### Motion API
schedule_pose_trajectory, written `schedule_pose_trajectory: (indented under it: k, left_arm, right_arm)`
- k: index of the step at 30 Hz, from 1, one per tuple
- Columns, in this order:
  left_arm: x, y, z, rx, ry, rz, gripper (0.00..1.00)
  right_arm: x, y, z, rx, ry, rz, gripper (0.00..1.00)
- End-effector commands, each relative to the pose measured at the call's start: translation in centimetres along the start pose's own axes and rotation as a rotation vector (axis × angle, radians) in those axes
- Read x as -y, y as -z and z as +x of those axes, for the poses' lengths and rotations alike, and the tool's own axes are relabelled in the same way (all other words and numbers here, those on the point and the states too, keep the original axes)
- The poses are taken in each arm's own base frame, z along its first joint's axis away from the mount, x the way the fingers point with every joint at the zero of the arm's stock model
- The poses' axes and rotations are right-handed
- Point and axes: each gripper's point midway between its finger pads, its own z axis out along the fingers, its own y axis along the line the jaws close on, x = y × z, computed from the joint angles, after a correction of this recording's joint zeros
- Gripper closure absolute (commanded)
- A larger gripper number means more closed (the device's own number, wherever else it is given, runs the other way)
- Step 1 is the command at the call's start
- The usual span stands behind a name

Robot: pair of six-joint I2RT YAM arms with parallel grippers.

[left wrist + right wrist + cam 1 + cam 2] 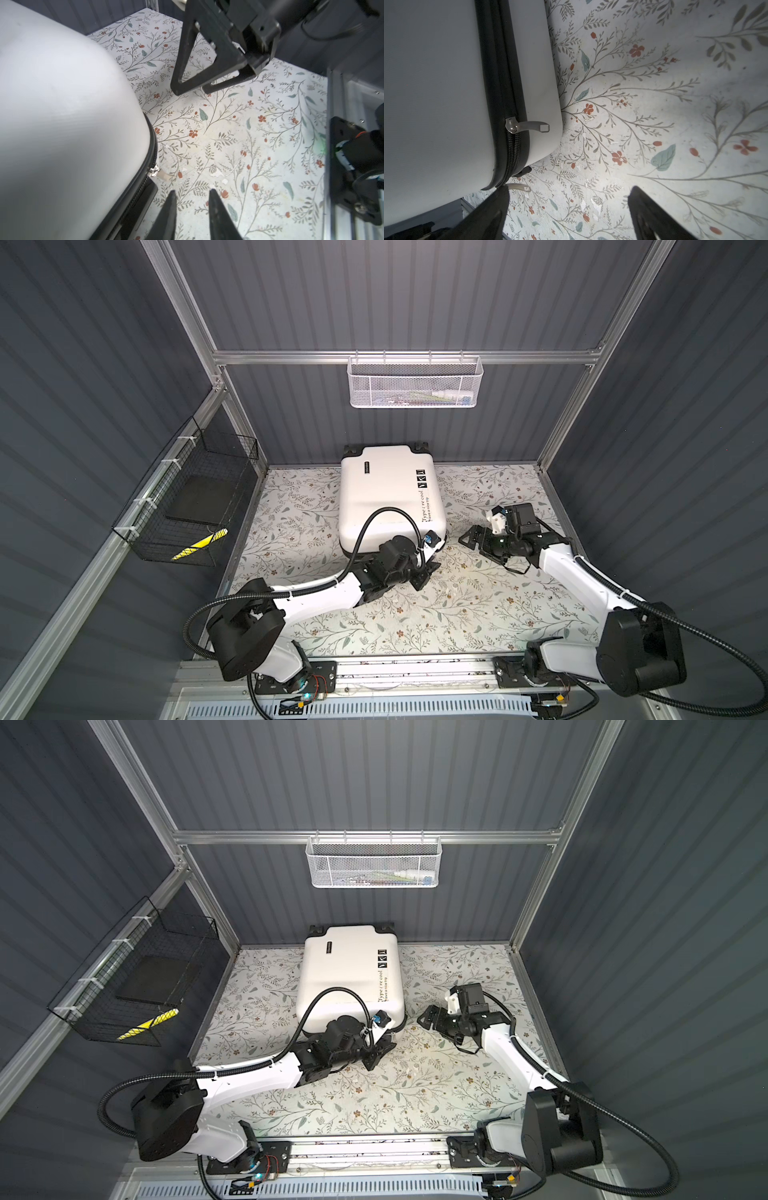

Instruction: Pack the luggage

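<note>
One black wire basket [228,448] left, white mesh basket [374,381] above luggage [386,489]

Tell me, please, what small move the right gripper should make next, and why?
Probably ease the right gripper toward the nearer zipper pull and close on it. The luggage lies shut on the table, the jaws stand wide open and empty, and that pull sticks out just beside one fingertip.

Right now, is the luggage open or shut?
Shut: the luggage lies flat, its halves meeting along the black zipper trim. Fully zipped: cannot tell.
</note>
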Motion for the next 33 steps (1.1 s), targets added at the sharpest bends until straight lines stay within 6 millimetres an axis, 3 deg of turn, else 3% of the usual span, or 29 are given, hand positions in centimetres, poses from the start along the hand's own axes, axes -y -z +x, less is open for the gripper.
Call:
schedule_pose_trajectory:
  k: [1, 4, 8, 9, 10, 13, 20, 25, 29, 33]
  left_arm:
    - [0.0, 1.4, -1.4, 0.019, -0.005, -0.014, 0.66]
    - [-0.2, 2.7, -2.2, 0.041, -0.003, -0.034, 0.6]
    - [-1.1, 4.8, -3.3, 0.075, 0.012, -0.095, 0.42]
    - [-1.4, 5.2, -3.5, 0.076, 0.016, -0.115, 0.03]
    - [-1.7, 5.7, -3.8, 0.077, 0.02, -0.14, 0.0]
    - [-2.8, 6.8, -4.1, 0.06, 0.036, -0.212, 0.0]
    - [-7.7, 10.1, -4.7, 0.019, 0.12, -0.533, 0.0]
    - [-10.4, 13.5, -5.7, 0.065, 0.144, -0.731, 0.0]
    - [-12.5, 17.2, -6.9, 0.126, 0.188, -0.89, 0.0]
    - [-15.1, 20.0, -7.6, 0.173, 0.259, -0.98, 0.0]
  right_arm:
    - [-0.9, 1.1, -1.1, 0.034, 0.011, 0.003, 0.03]
    - [-0.8, 1.7, -1.5, 0.054, 0.012, 0.031, 0.01]
    - [0.4, 2.8, -2.5, 0.106, -0.011, 0.126, 0.01]
    - [0.7, 3.0, -2.6, 0.115, -0.019, 0.148, 0.01]
    - [1.1, 3.3, -2.8, 0.123, -0.032, 0.172, 0.01]
    - [2.1, 3.9, -3.0, 0.134, -0.058, 0.241, 0.01]
    - [4.0, 4.6, -2.9, 0.11, -0.102, 0.328, 0.01]
    - [5.7, 5.5, -3.4, 0.227, -0.158, 0.369, 0.01]
    - [5.1, 6.2, -3.7, 0.285, -0.127, 0.302, 0.01]
    - [4.7, 5.3, -3.4, 0.202, -0.085, 0.279, 0.01]
